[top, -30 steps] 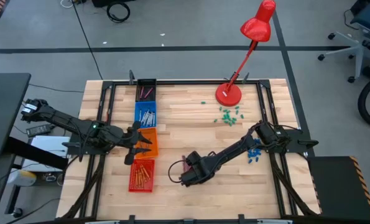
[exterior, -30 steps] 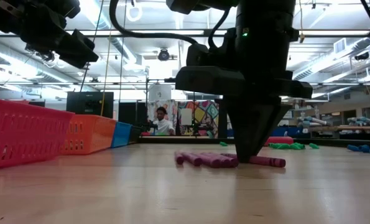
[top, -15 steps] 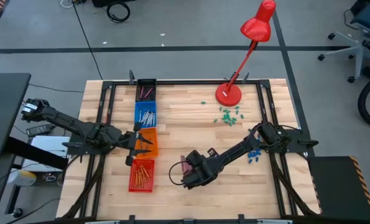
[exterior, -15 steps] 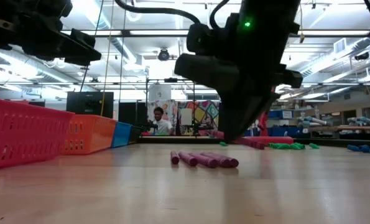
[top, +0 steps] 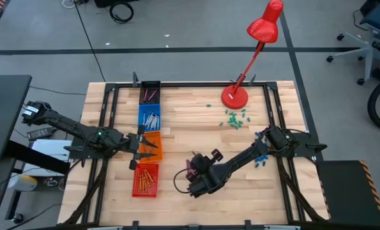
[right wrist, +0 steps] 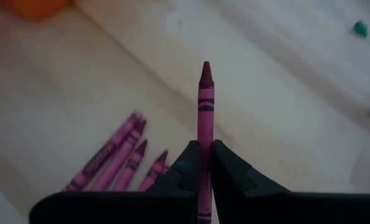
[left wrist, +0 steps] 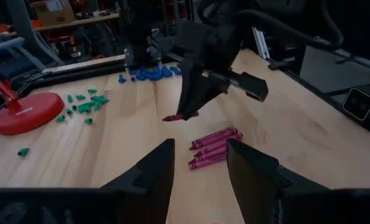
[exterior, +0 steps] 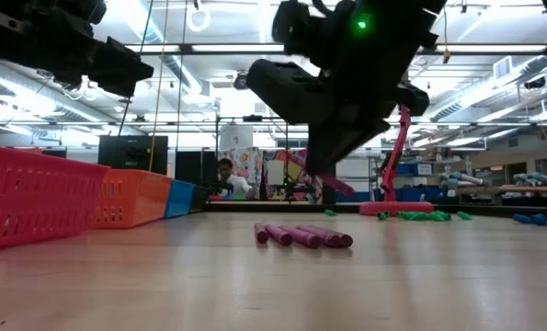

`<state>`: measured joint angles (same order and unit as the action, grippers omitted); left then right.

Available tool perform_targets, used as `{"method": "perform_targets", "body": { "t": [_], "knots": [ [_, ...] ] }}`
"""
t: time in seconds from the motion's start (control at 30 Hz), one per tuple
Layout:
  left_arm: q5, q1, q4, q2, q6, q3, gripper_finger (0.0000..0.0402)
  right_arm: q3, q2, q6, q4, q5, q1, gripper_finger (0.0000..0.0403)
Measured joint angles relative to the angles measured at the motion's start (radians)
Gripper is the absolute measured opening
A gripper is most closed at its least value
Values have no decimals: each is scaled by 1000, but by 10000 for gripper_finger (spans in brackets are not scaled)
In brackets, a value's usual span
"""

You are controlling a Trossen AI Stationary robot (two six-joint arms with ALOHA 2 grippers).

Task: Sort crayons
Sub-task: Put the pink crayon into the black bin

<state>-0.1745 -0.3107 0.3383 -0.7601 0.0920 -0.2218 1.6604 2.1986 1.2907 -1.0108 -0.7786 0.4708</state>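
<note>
Right hand (right wrist: 204, 163) now pinches one magenta crayon (right wrist: 204, 106), lifted clear of the surface (exterior: 273, 285) since a second ago. Remaining magenta crayons (exterior: 302, 236) lie below. Left hand (left wrist: 197, 165) part open, hovering beside the orange bin (top: 152, 142).

A red lamp (top: 261, 38) stands at the table's (top: 241, 191) one o'clock; bins (top: 147, 137) line nine o'clock.
</note>
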Motion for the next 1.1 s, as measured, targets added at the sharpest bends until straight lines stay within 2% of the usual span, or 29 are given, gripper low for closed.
{"method": "perform_targets", "body": {
  "t": [0.2, 0.3, 0.37, 0.57, 0.77, 0.9, 1.1],
  "knots": [
    [5, 0, 75, -70, -49, 0, 157, 1, -30, -15, 93, -203, 36, 30],
    [51, 0, 168, -135, -33, 0, 157, 2, -44, -122, 211, -336, 63, 30],
    [90, 0, 220, -185, -21, 0, 157, 2, -49, -240, 310, -384, 76, 30],
    [100, 0, 447, -372, -22, 0, 157, 2, -54, -625, 634, -350, 64, 30],
    [125, -3, 571, -487, -47, 0, 157, 2, -54, -1029, 981, -271, 45, 30],
    [179, -3, 636, -509, -52, 0, 157, 2, -54, -1167, 1119, -198, 29, 30],
    [225, -9, 664, -510, -66, 0, 157, 3, -54, -1293, 1250, -185, 25, 30]
  ]
}}
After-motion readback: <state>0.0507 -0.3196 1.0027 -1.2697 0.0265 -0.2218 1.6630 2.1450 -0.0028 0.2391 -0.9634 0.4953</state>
